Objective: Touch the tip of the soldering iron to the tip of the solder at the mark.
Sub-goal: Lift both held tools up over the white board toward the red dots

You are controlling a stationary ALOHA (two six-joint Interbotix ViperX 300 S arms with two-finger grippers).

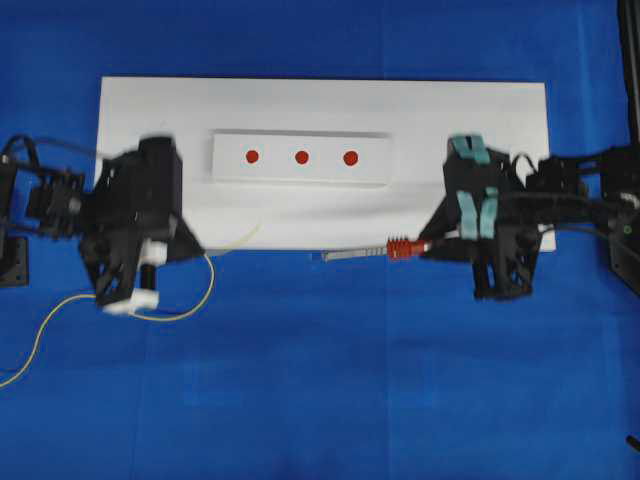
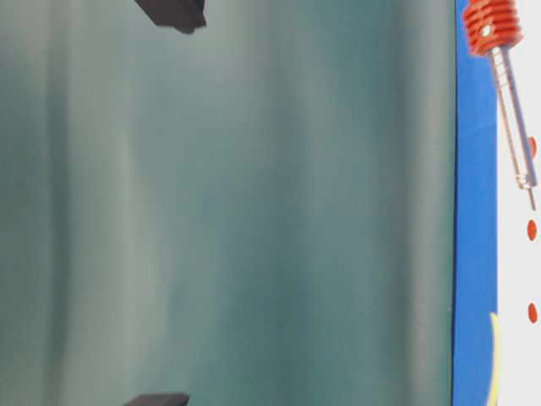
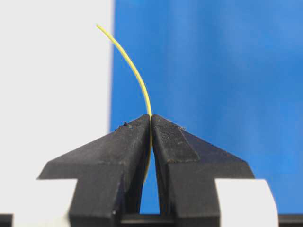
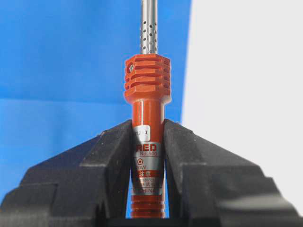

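The solder [image 3: 135, 71] is pinched tight between the closed jaws of the left gripper [image 3: 151, 124], its free end curving up over the white board [image 1: 320, 160]. The iron [image 4: 147, 118] is clamped by its red handle in the right gripper [image 4: 147, 137], with the shaft pointing left along the board's near edge. The two tips are well apart, below the strip [image 1: 302, 158] with three red marks.

Left gripper [image 3: 151, 124] jaws clamped; right gripper [image 4: 147, 142] jaws clamped.
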